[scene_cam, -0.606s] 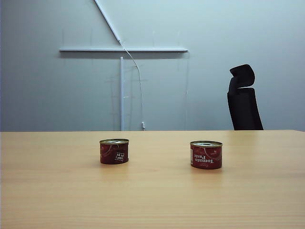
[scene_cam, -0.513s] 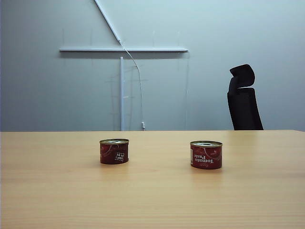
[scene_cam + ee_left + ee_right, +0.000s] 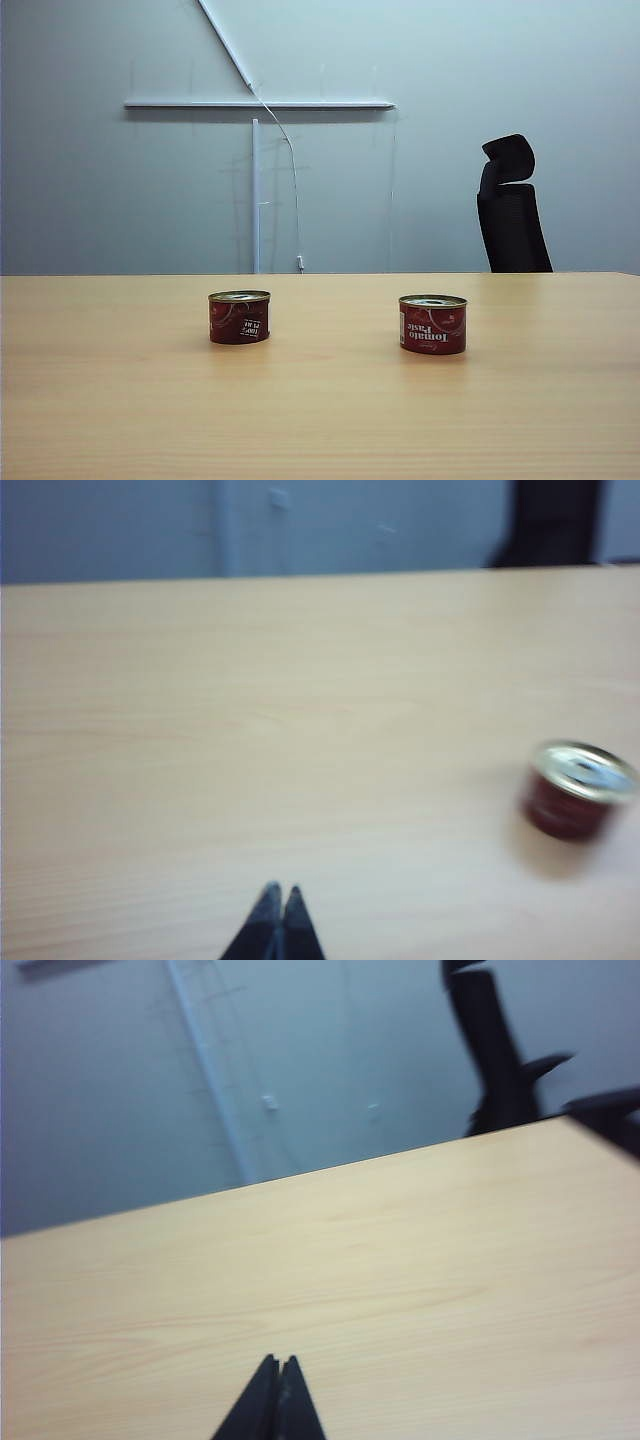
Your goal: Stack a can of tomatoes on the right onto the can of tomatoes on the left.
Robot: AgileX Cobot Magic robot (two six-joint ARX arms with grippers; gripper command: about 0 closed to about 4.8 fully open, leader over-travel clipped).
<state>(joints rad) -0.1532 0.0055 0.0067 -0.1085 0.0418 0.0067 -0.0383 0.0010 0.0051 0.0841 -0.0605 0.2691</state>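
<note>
Two short red tomato cans with gold lids stand upright on the wooden table (image 3: 320,420). The left can (image 3: 239,317) and the right can (image 3: 432,324) stand apart, about a third of the exterior view's width between them. Neither arm appears in the exterior view. In the left wrist view my left gripper (image 3: 281,890) is shut and empty above bare wood, with one blurred can (image 3: 573,800) well off to one side of it. In the right wrist view my right gripper (image 3: 279,1362) is shut and empty over bare wood; no can shows there.
A black office chair (image 3: 512,210) stands behind the table's far right edge, also seen as the chair (image 3: 495,1050) in the right wrist view. A grey wall with a white rail (image 3: 260,104) and a cable is behind the table.
</note>
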